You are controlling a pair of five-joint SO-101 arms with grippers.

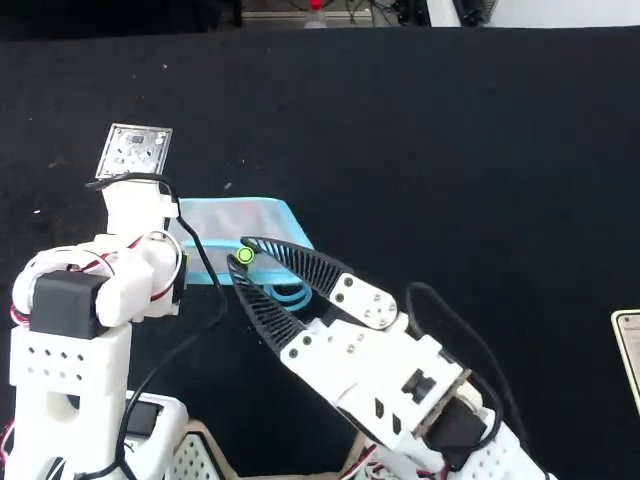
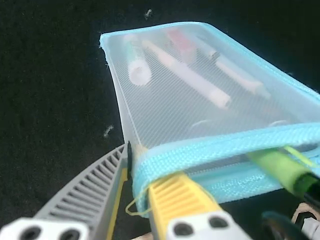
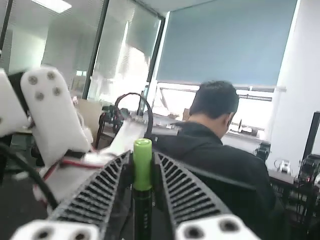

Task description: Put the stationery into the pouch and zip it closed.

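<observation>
The left gripper (image 2: 137,167) is clamped on the floppy pouch (image 2: 170,110) at its zip edge, judged the firmest hold; the light, rigid pen (image 3: 142,177) is pinched by the right gripper (image 3: 142,159).

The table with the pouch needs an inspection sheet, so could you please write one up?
Surface: black table, a few pale specks.
Job's things: translucent pouch with a blue zipper edge, pens inside; green marker at its opening.
Clutter: pale card at the table's edge.
Grippers: left gripper shut on the pouch's corner; right gripper shut on the green marker.
Cables: black cable hanging across the pouch.
Surroundings: bottle beyond the table.
</observation>
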